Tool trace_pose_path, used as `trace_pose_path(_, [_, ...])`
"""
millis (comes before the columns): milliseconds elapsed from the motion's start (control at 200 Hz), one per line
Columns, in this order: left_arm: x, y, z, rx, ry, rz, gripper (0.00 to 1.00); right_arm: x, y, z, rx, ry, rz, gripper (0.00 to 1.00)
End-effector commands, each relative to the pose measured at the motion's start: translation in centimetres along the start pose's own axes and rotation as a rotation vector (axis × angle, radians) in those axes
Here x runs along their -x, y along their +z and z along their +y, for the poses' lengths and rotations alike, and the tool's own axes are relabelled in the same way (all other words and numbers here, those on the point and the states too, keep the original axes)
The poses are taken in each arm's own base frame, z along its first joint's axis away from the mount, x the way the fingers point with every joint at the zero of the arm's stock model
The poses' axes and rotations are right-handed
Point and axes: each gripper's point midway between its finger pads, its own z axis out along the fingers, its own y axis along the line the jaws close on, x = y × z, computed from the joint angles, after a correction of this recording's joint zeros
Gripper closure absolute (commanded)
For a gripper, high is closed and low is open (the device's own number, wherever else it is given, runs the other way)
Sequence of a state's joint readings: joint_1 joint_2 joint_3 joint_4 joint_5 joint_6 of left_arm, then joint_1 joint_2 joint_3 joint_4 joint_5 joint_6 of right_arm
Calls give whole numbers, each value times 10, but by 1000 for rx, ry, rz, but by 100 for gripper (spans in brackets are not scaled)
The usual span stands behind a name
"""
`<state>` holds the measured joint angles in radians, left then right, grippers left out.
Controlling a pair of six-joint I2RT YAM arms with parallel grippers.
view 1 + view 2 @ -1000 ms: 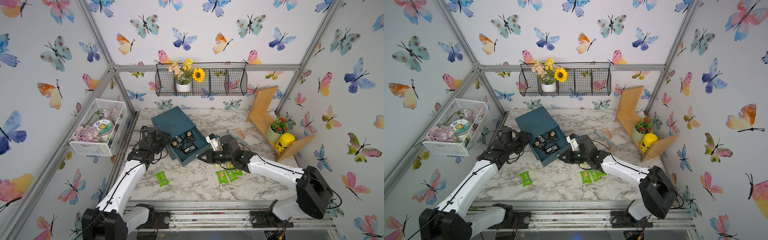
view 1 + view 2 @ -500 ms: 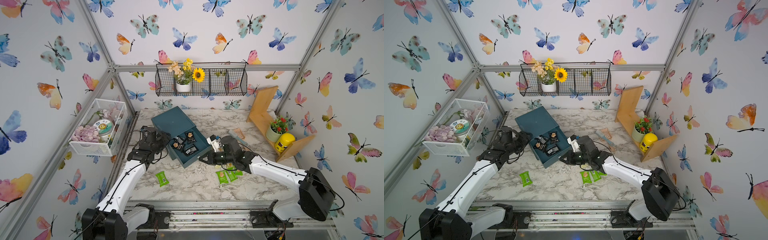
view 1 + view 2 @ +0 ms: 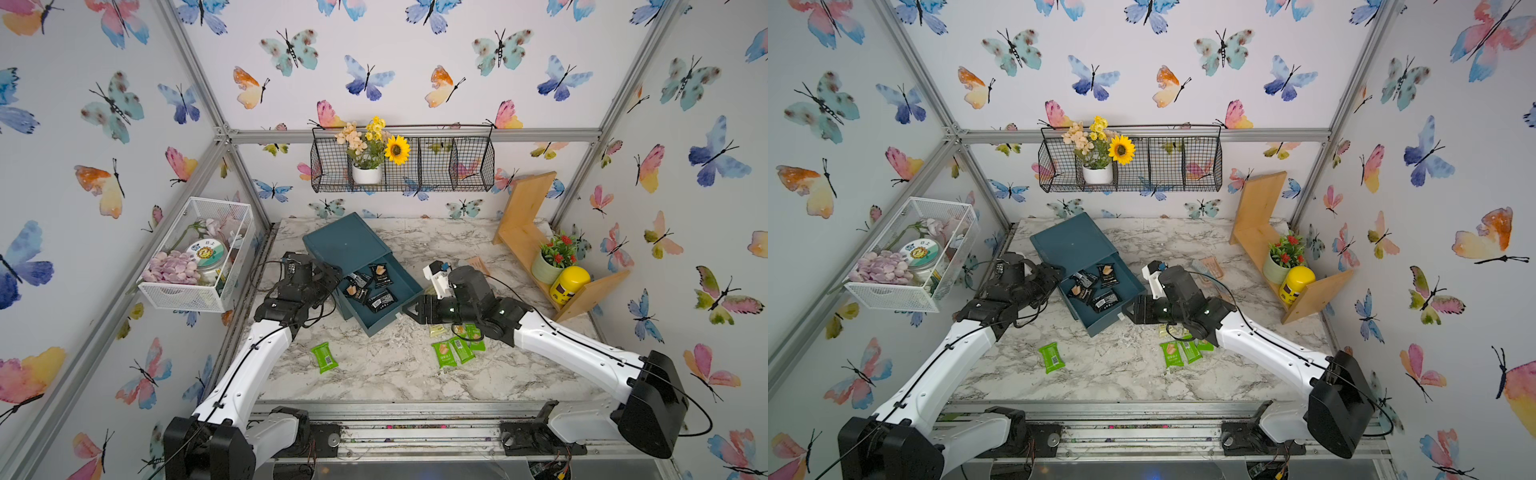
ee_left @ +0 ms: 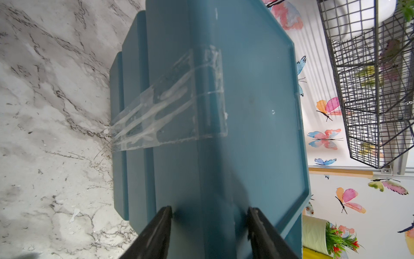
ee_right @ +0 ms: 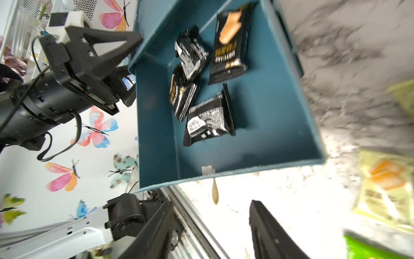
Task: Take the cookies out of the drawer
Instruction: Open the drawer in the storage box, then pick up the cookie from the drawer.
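We list one white-and-grey marble-patterned table (image 3: 374, 374) carrying a teal plastic drawer casing (image 3: 345, 241), set at an angle near the back left. Its teal plastic drawer (image 3: 405, 289) is pulled out toward the front. In the drawer we count four black foil cookie packets (image 3: 380, 300), loosely overlapped against its left half, and the right wrist view shows them too (image 5: 210, 121). Out of the drawer and flat on the table lie the other packets. One bright green cookie packet (image 3: 324, 357) sits alone at front left. Three more bright green cookie packets (image 3: 444, 353) are clustered beside each other under the right arm. A pale yellow cookie packet (image 3: 437, 330) lies just behind that cluster, partly hidden by the arm. The left end effector (image 4: 209, 210) is part open by the casing at its left edge. A strip of clear tape (image 4: 168, 112) is stuck across the casing ahead of it. The right end effector (image 5: 210, 203) has its jaws parted with nothing between them, and it is raised above the table just off the drawer's front right corner. The right wrist view is blurred. Along the right wall we note a slanted wooden shelf (image 3: 523, 224) holding a pale green pot of red flowers (image 3: 548, 266) and a yellow jar (image 3: 569, 284).
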<state>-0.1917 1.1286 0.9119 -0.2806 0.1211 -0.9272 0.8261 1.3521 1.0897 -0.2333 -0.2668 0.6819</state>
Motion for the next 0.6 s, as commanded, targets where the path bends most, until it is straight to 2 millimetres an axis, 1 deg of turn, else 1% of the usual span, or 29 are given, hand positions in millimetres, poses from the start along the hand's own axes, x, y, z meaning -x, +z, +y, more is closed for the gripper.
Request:
trace_pose_path(0, [-10,3,9,18,-1,41,42,29,-15,-10,-177,-134,-39,40])
trace_pose_path(60, [-10,3,9,18,-1,43,42,38,-10,-9,-225,-169,-10,39])
trace_pose_path(180, [-11,3,10,21,2,45,42,52,6,-3,-313,-263,46,37])
trace_pose_path(310, [-11,3,11,24,1,44,43,69,33,5,-380,-358,65,34])
trace_pose_path(425, [-12,4,12,24,-2,46,43,75,61,1,-441,-386,110,34])
trace_pose_path(526, [-11,4,12,26,-2,42,43,81,79,0,-464,-378,121,34])
trace_pose_path(596, [-10,4,12,26,-2,42,43,81,92,-2,-472,-365,130,34])
